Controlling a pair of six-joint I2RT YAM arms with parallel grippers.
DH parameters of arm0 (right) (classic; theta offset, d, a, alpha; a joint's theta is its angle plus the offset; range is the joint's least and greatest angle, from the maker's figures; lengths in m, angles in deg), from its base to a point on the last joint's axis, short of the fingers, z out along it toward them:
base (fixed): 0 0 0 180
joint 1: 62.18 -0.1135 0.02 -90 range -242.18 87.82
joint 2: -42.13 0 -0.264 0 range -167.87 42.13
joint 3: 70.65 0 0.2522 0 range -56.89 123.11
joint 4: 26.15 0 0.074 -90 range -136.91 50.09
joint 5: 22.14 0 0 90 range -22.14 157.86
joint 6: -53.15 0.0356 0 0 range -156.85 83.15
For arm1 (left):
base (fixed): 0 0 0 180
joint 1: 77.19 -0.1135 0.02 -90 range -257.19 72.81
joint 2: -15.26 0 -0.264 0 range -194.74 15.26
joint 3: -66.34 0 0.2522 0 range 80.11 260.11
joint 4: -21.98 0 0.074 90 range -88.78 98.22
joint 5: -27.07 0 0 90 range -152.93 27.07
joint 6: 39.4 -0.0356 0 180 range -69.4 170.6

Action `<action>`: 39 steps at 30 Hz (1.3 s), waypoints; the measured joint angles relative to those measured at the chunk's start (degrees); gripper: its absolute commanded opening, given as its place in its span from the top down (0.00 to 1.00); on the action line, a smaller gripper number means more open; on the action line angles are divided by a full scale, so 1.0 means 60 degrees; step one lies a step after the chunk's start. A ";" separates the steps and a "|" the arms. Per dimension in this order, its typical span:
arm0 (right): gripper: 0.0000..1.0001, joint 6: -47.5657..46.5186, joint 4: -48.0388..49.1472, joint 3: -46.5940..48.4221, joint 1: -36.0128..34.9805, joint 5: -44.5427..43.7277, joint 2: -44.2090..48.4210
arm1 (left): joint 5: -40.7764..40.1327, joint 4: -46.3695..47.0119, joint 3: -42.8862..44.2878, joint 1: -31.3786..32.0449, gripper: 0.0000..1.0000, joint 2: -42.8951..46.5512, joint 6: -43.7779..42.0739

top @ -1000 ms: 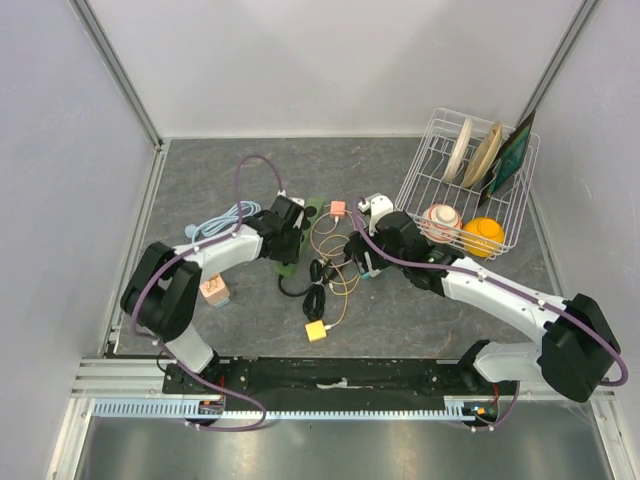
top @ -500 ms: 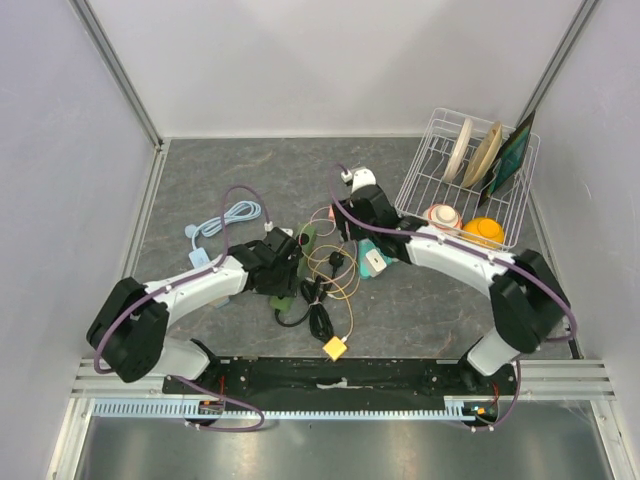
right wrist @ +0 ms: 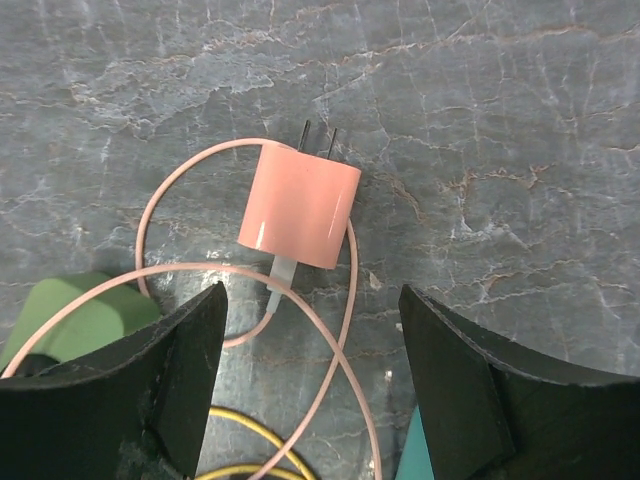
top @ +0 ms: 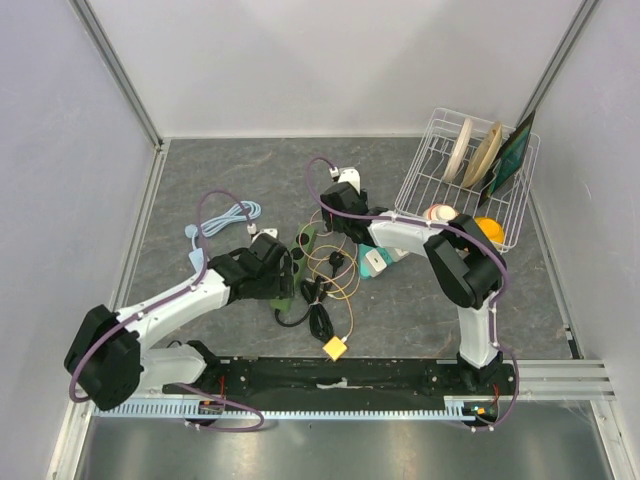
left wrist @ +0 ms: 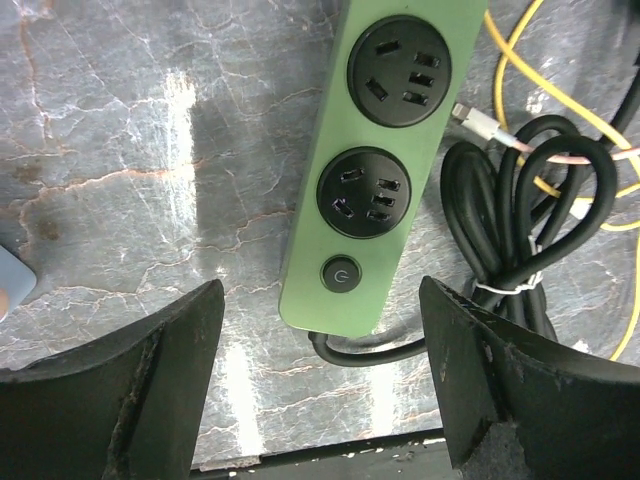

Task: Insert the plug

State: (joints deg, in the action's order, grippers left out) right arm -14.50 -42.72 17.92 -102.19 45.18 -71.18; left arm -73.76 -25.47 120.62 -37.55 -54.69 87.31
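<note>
The left gripper [left wrist: 320, 292] was held wide open, empty, over the green power strip [left wrist: 372, 135], beside a black cable [left wrist: 530, 220]; the right gripper [right wrist: 310, 300] likewise over the pink plug [right wrist: 300, 205].

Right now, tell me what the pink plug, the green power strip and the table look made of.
Pink plug: smooth glossy plastic, by the light streak on its face; the two prongs look metal. Green power strip: probably plastic, fairly matte, even colour with little glare. Table: grey veined stone look, fairly shiny; real stone or laminate, cannot tell.
</note>
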 measured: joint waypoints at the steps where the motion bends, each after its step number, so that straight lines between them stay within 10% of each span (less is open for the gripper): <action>1: 0.23 0.0047 0.0018 0.0033 0.0000 -0.0055 -0.0142 | -0.0018 0.0007 -0.0022 0.0000 0.15 0.0138 0.0004; 21: 0.27 0.0922 0.0594 0.0794 0.0120 -0.0528 -0.1155 | -0.0182 0.0215 -0.0321 0.0000 0.15 0.0306 0.0004; 31: 0.87 0.1005 0.0426 0.0816 0.0193 -0.0525 -0.1348 | -0.0175 0.0233 -0.0328 0.0000 0.16 0.0102 0.0000; 39: 0.98 -0.0248 -0.0375 0.0809 0.0594 -0.0769 0.0922 | -0.0160 0.0299 -0.0328 0.0000 0.17 -0.0211 0.0004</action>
State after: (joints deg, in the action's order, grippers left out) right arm -15.98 -44.97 22.77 -98.63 40.57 -65.65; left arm -74.72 -23.68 118.65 -37.55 -55.96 87.33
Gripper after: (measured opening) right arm 0.538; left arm 0.834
